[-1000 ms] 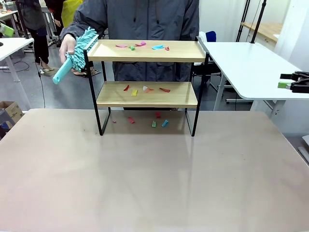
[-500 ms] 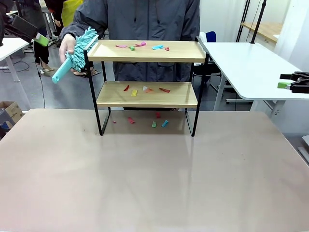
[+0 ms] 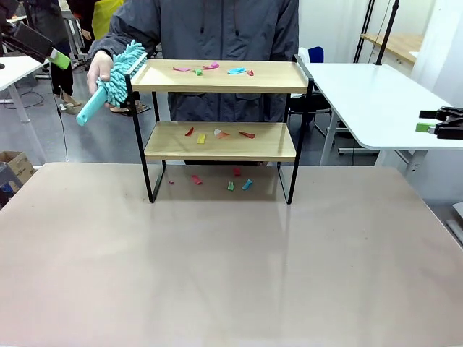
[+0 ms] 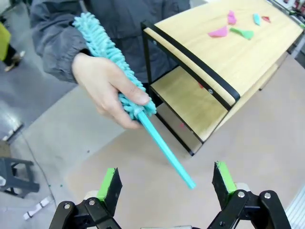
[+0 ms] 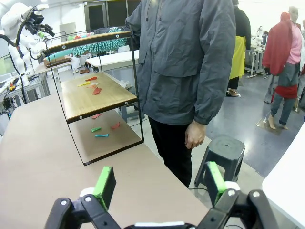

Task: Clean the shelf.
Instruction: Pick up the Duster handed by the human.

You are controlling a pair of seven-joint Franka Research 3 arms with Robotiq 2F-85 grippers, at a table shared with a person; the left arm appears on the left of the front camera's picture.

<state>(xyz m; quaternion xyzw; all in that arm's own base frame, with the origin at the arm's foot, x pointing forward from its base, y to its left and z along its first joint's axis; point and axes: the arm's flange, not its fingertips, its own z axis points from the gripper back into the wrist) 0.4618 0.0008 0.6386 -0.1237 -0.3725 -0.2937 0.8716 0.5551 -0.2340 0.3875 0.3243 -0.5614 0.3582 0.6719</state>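
Observation:
The shelf (image 3: 269, 147) stands at the table's far middle, with coloured paper scraps (image 3: 217, 69) on its top board, on its lower board and on the table under it. A person behind it holds a teal fluffy duster (image 3: 119, 72) in one hand (image 3: 100, 68) at the shelf's top left corner. In the left wrist view the duster (image 4: 114, 57) slants from that hand (image 4: 105, 86) down toward my left gripper (image 4: 167, 181), which is open and apart from the handle tip. That gripper (image 3: 61, 59) hangs at the far left. My right gripper (image 5: 159, 182) is open and holds nothing, well to the right of the shelf (image 5: 95, 98).
A second white table (image 3: 369, 101) adjoins the far right, where my right gripper (image 3: 428, 121) hovers. A dark stool (image 5: 224, 150) stands beside the person's legs. The wide near part of my table (image 3: 231, 267) is bare. Other people stand farther off.
My left gripper has moved rightward into the upper left of the front view, nearer the duster. The duster's handle has dipped slightly. The right gripper has not moved.

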